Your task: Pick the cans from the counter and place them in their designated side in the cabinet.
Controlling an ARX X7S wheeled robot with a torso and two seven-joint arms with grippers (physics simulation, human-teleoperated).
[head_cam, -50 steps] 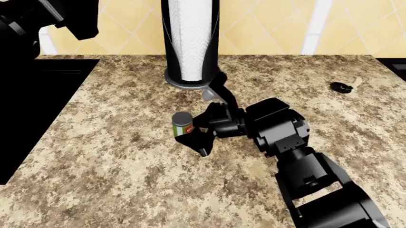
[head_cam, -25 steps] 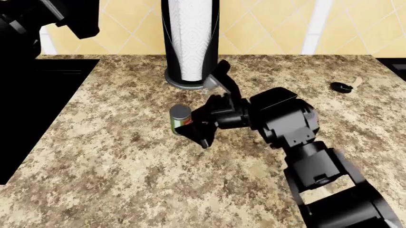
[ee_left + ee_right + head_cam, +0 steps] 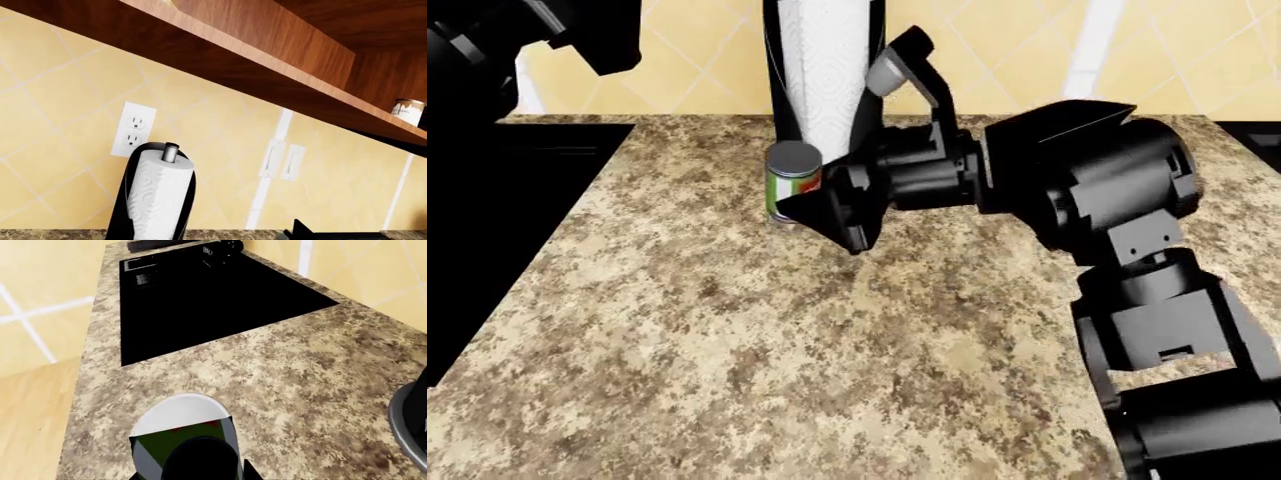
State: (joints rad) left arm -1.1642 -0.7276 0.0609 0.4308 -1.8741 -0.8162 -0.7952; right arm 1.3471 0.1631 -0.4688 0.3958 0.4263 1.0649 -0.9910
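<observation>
The paper towel holder (image 3: 823, 80) stands at the far edge of the surface (image 3: 761, 340), just behind the right hand (image 3: 841, 200) and its green can (image 3: 791, 180), blocking passage there. Near and left, speckled surface lies open up to the black stove top (image 3: 507, 220).

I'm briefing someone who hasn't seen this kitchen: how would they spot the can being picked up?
Find the speckled granite counter and the tall black paper towel holder at its back. Just in front of the holder, the right gripper is shut on the green can: a short cylinder with a grey metal lid and a mostly green label.
</observation>
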